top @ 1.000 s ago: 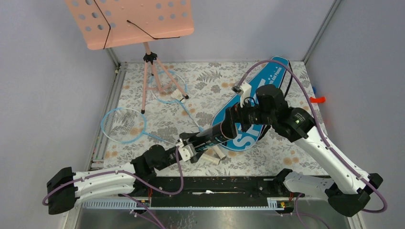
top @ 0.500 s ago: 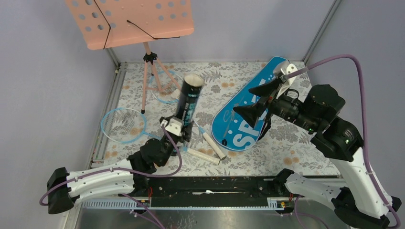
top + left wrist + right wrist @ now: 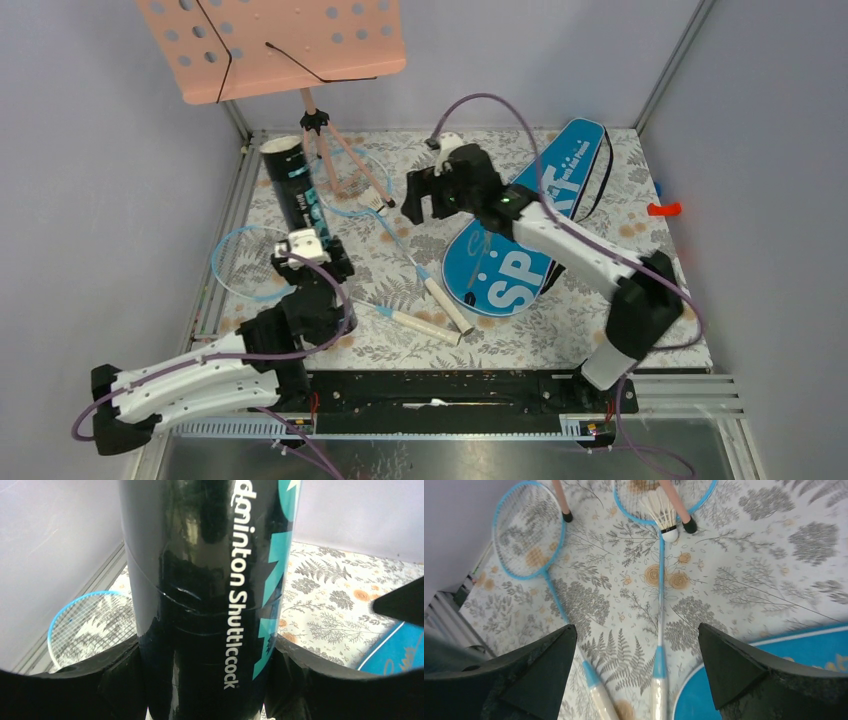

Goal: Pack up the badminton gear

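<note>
Left gripper (image 3: 312, 245) pinches tube (image 3: 200, 600), upright at ten o'clock of table (image 3: 600, 330), mouth up, likely to receive shuttlecocks. Right gripper (image 3: 636, 635): jaws spread, empty, over racket shafts (image 3: 660, 605). Shuttlecock (image 3: 664, 519) at its twelve o'clock, probably the next pick. Bag (image 3: 515, 255) at three o'clock.

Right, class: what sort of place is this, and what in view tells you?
Probably a robotics lab test cell, not a sports hall: bare grey walls box in a floral-covered table, with the left arm and right arm bolted along its near edge.
</note>
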`<move>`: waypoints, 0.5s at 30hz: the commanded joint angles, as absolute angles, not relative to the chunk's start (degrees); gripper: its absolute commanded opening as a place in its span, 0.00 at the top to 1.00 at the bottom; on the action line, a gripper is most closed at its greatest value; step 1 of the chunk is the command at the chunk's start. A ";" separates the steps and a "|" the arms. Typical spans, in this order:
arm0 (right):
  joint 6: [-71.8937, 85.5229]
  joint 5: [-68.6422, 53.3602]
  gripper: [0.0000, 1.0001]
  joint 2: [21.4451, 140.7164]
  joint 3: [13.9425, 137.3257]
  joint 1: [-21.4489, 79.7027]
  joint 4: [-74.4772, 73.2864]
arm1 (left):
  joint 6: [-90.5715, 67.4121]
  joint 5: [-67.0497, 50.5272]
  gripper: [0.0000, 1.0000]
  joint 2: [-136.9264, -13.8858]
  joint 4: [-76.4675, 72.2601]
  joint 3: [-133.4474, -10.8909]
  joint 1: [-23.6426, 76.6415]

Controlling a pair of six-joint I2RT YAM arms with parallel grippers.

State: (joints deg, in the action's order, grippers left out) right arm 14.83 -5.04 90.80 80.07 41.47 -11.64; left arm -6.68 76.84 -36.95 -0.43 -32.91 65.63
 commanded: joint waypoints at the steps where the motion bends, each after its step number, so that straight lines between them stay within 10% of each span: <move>1: 19.58 -9.60 0.02 101.08 85.67 41.39 -0.59 | -20.63 83.91 0.99 -31.19 13.98 -35.86 65.68; 15: 25.41 -39.31 0.00 87.41 56.23 43.49 44.67 | -5.65 51.64 0.97 -20.05 -10.47 -25.80 65.65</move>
State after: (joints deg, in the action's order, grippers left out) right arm 22.37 -27.66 97.60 61.69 41.74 23.81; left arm -7.20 62.98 -21.50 -1.54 -25.30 65.58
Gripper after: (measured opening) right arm 0.993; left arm 0.668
